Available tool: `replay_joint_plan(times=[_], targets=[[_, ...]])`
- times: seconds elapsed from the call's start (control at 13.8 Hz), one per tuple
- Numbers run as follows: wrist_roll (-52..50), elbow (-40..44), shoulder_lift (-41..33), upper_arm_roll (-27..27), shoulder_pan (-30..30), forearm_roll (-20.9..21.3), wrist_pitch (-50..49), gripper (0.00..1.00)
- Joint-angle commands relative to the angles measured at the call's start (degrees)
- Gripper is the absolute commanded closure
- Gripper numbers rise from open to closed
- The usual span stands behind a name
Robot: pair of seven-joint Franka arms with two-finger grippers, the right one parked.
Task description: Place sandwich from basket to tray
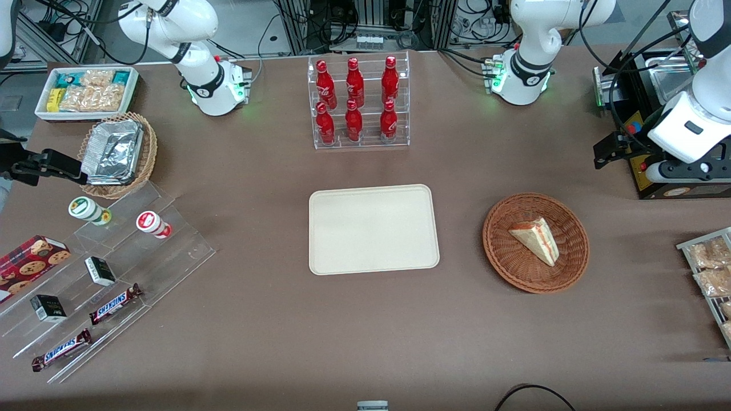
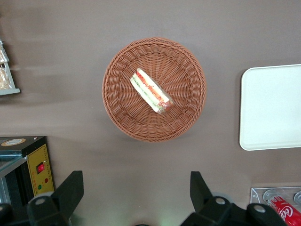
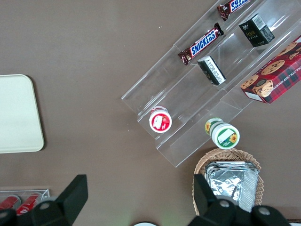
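The sandwich (image 1: 537,240) (image 2: 151,91), a white bread wedge with red and pale filling, lies on its side in the round reddish-brown basket (image 1: 498,251) (image 2: 117,96). The cream tray (image 1: 374,228) (image 2: 273,108) lies flat beside the basket, toward the parked arm's end, with nothing on it. My gripper (image 1: 606,152) (image 2: 136,188) hangs high over the table, farther from the front camera than the basket and toward the working arm's end. It is open, its fingers (image 2: 71,187) spread wide with nothing between them.
A black box with a yellow panel (image 1: 657,171) (image 2: 40,172) stands close under the gripper. A clear rack of red bottles (image 1: 361,103) stands farther from the front camera than the tray. A rack of snack packets (image 1: 708,274) sits at the working arm's table edge.
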Motion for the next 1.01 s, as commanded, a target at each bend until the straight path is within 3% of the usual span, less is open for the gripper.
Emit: replay_joint_plan(times=[0.0,0.58,0.8,0.94], targets=[[0.9,0.6,-0.4,0.0,0.2,0.7,-1.0,0.00],[-1.0,-0.3,6.4,-0.5,-0.7,3.2,4.7,0.00],[-7.0,-2.6,9.4,-0.5,-1.5,3.2,10.2,0.00],[-17.4,-6.6,10.2,-0.7,-1.6,3.0,16.6,0.00]])
